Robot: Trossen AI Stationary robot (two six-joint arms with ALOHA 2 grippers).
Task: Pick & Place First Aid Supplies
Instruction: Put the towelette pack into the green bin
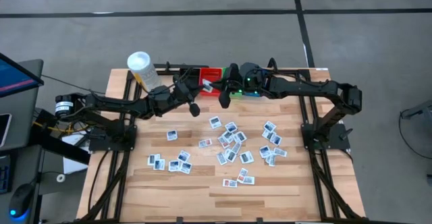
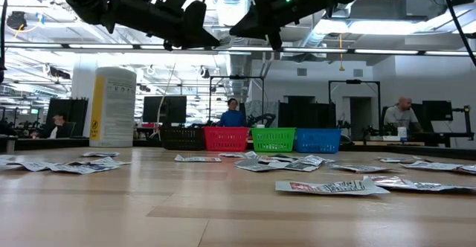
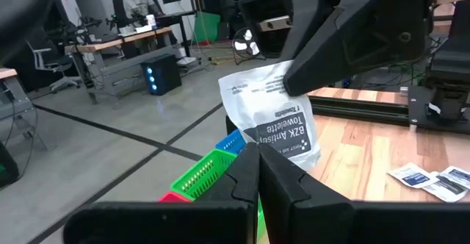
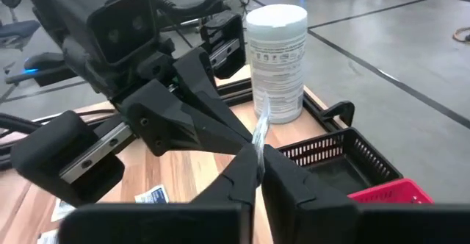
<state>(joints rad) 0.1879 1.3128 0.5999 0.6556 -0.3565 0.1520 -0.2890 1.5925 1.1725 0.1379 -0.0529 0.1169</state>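
A white "BZK Antiseptic Towelette" packet (image 3: 275, 115) hangs in the air between my two grippers, above the red bin (image 1: 210, 75) at the table's far edge. It also shows in the high view (image 1: 206, 84) and edge-on in the right wrist view (image 4: 261, 126). My left gripper (image 3: 257, 156) comes from the table's left and is shut at the packet's lower edge. My right gripper (image 4: 258, 159) comes from the table's right and is shut on the packet. Many more white packets (image 1: 229, 146) lie flat on the wooden table. My left gripper's two fingers meet at the packet's lower edge (image 3: 273, 150), coming roughly level from the table's left. The fingertips cover the place of contact, so how far in the packet reaches cannot be told. The packet is clear of the table. My right gripper pinches the packet's opposite edge (image 3: 288, 82) between its two fingers, coming from the table's right. In its own wrist view the packet (image 4: 259, 135) stands edge-on out of the shut fingertips. The packet is lifted clear, above the bins.
A black bin (image 2: 182, 138), the red bin (image 2: 226, 138), a green bin (image 2: 273, 139) and a blue bin (image 2: 318, 140) stand in a row at the far edge. A white-capped bottle (image 1: 143, 69) stands at the far left. People sit at desks beyond the table.
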